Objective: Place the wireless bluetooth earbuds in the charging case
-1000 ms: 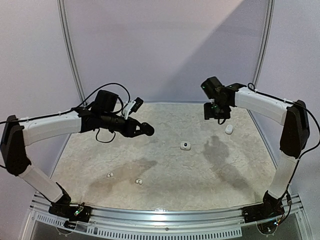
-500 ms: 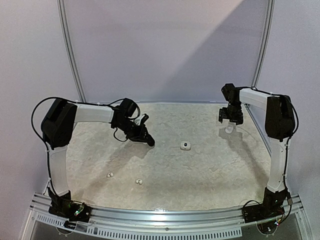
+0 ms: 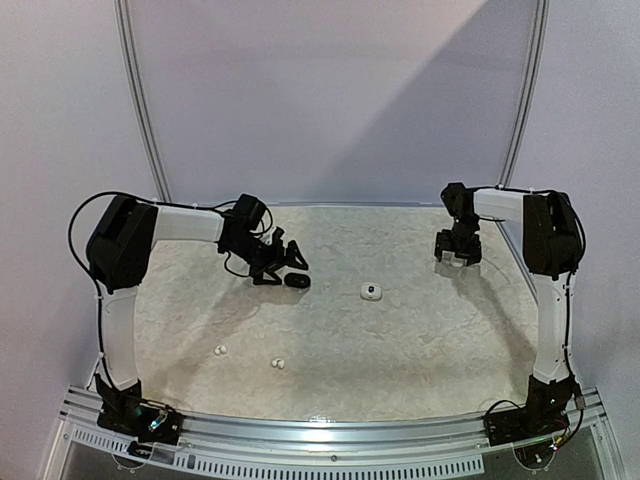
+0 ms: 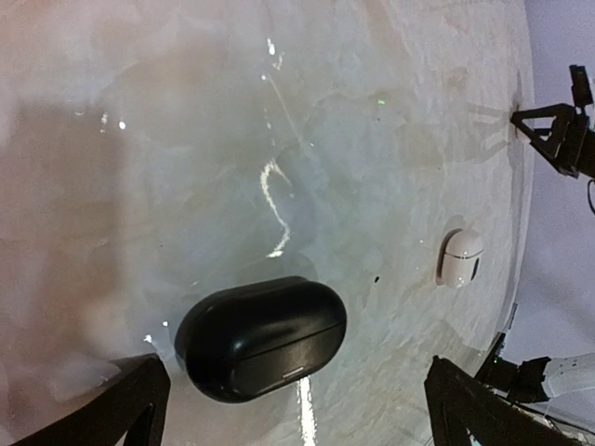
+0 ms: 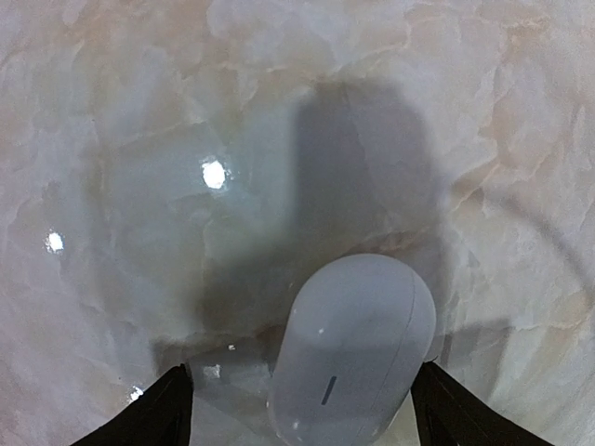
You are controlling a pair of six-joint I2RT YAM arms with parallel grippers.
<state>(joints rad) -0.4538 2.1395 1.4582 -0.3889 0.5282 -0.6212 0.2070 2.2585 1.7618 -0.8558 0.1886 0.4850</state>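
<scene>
A closed black charging case (image 4: 260,336) lies on the table between the fingers of my left gripper (image 4: 297,413), which is open and low over it; in the top view the case (image 3: 297,281) is just right of that gripper (image 3: 281,262). A closed white case (image 5: 358,348) lies between the open fingers of my right gripper (image 5: 302,420), at the back right in the top view (image 3: 457,258). Two white earbuds (image 3: 220,350) (image 3: 278,363) lie near the front left, far from both grippers. No black earbuds show.
A second small white case (image 3: 371,291) with a dark mark lies at mid-table; it also shows in the left wrist view (image 4: 460,257). The marbled table (image 3: 400,350) ends at a metal rail in front and a flat pale wall behind.
Both arms have come down to the table. The left gripper lowered the black case onto the surface and opened. The right gripper dropped over the white case at the back right.
</scene>
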